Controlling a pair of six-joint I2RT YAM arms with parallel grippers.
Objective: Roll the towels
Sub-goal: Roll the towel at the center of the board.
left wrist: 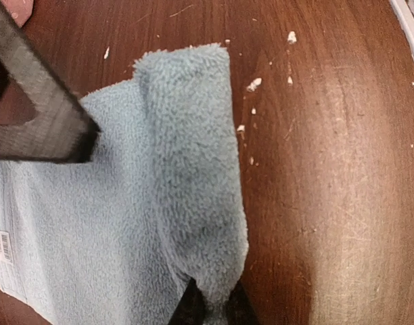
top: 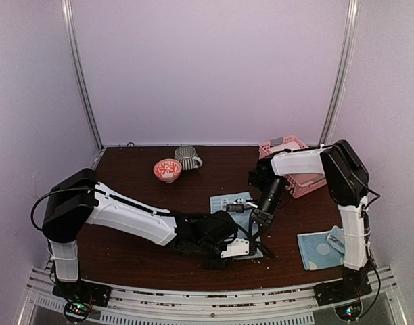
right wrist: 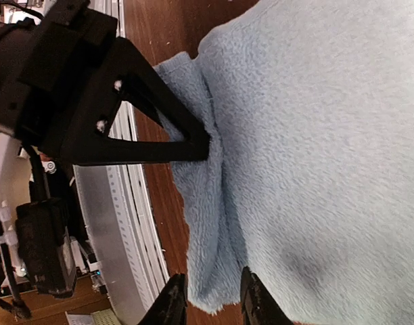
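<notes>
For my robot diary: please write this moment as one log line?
light blue towel: near edge folded over | left gripper: pinching fold | right gripper: open above fold

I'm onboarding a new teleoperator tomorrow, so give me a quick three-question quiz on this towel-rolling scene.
1. True or false: both grippers are working on the dotted towel.
2. Where does the pink basket stand? A) far right of the table B) near left C) centre
3. Name the two dishes at the table's far edge.

Key:
1. False. The left gripper has its jaws on the plain blue towel and the right gripper is open above it. The dotted towel lies apart, near right.
2. A.
3. A patterned bowl and a striped mug.
</notes>
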